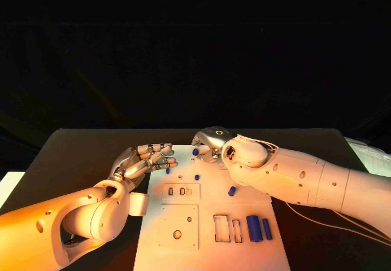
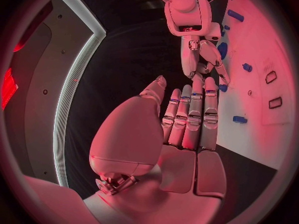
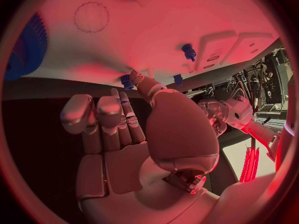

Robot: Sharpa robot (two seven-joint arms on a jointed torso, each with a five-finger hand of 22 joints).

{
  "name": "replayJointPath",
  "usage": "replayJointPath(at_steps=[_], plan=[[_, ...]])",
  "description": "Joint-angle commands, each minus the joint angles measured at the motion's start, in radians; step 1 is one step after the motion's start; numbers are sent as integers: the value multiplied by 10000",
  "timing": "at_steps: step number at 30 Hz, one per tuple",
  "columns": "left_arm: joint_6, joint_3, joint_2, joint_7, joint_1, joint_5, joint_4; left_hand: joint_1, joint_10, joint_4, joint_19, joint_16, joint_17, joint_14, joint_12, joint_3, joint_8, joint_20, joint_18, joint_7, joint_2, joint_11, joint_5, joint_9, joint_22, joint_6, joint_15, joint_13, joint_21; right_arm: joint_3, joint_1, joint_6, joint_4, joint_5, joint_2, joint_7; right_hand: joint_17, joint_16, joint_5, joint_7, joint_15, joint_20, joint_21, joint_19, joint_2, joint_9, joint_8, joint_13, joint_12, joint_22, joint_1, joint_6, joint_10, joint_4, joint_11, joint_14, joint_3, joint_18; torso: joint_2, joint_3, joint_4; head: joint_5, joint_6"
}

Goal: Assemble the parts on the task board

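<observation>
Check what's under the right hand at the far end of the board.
The right hand hangs over the task board's far end, one small blue part showing by its fingers. Whether it grips that part is covered.

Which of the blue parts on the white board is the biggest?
The large blue cylinder lying at the near right of the white task board; it is thicker and longer than the slimmer blue rod beside it and the small blue pieces farther up.

The board [image 1: 213, 237] lies in the middle of the table [image 1: 81, 147]. Two parts [image 1: 259, 227] lie side by side on its near right.
</observation>
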State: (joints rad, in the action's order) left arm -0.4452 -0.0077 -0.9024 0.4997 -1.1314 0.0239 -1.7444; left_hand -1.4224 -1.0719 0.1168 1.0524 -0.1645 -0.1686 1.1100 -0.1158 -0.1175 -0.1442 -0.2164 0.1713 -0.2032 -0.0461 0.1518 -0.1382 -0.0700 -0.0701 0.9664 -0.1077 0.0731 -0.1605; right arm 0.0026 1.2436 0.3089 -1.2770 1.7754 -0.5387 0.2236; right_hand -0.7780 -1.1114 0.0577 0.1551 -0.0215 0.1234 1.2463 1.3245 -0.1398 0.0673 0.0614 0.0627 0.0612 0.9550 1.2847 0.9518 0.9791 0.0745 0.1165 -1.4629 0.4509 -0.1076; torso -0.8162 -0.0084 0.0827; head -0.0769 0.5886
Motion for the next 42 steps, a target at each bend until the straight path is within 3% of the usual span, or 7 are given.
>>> replayJointPath(at_steps=[1,7,12,18,21,25,42], plan=[[215,9,-19,26,-20,5,4,2,44,-70,84,33,-7,53,27,-15,30,-18,109,-59,8,52,66,8,9,-13,-39,-14,25,24,0,347,-403,-49,-318,107,-66,-44,-35,35,-18,38,5,37,59,35,57,26,136,34,203,131,177,-15,-31,-6,-104,-69,6,17,-24,-21,-12],[219,8,-68,23,-21,5,54,5,56,-86,87,51,-14,48,50,-8,46,-22,109,-60,10,57,67,11,14,-22,-43,-19,43,168,51,441,-1550,-641,-1501,253,-206,-202,42,-37,103,-44,95,137,139,71,82,82,486,162,187,480,1151,-180,-207,-65,-136,-47,55,24,-128,17,-56],[240,7,-61,20,-21,20,126,1,57,-98,88,62,-18,46,61,-8,53,-23,109,-55,17,56,66,12,16,-24,-45,-20,54,257,99,185,-2243,-1823,-2545,513,-1350,-978,380,0,299,-217,686,583,-124,41,27,385,1104,1183,-145,450,2670,-465,-433,-305,-329,136,133,51,-252,33,-26],[297,5,-19,9,-17,29,190,-11,36,-123,96,81,-29,49,77,-13,59,-25,111,-22,40,41,63,10,20,-9,-42,-20,76,289,114,-422,-2418,-2860,-3346,936,-3472,-2397,1119,-290,670,-632,1707,1275,-473,33,63,2938,3833,2918,-309,253,4458,-932,-829,-553,-1687,450,188,115,-377,74,-4],[316,4,11,6,-15,33,222,-12,30,-128,98,86,-32,50,81,-14,61,-25,111,-16,45,38,63,9,21,-5,-42,-20,81,293,112,-641,-2269,-2980,-3420,1139,-4414,-2982,1130,-291,551,-642,1953,1380,-307,40,69,7853,8334,3339,15,157,4347,-1239,-826,-601,-2407,516,209,135,-404,62,-8],[341,4,44,1,-13,36,251,-12,30,-128,98,86,-32,50,81,-14,61,-25,111,-16,45,38,63,9,21,-5,-42,-20,81,294,104,-810,-2122,-3001,-3371,1286,-4995,-3307,1170,-152,526,-548,2080,1422,-128,41,67,10171,10388,3560,222,62,4202,-1587,-743,-635,-2757,551,214,145,-386,34,2],[384,1,80,-19,-7,40,307,-12,20,-140,102,99,-38,51,94,-13,66,-25,112,-7,56,32,64,8,23,2,-39,-21,94,278,13,-1136,-1539,-2741,-2630,1528,-5833,-3733,1206,-77,413,-400,2293,1515,10,71,130,13170,13037,3950,661,30,4827,-2286,-587,-719,-3227,618,199,117,-377,57,99]])
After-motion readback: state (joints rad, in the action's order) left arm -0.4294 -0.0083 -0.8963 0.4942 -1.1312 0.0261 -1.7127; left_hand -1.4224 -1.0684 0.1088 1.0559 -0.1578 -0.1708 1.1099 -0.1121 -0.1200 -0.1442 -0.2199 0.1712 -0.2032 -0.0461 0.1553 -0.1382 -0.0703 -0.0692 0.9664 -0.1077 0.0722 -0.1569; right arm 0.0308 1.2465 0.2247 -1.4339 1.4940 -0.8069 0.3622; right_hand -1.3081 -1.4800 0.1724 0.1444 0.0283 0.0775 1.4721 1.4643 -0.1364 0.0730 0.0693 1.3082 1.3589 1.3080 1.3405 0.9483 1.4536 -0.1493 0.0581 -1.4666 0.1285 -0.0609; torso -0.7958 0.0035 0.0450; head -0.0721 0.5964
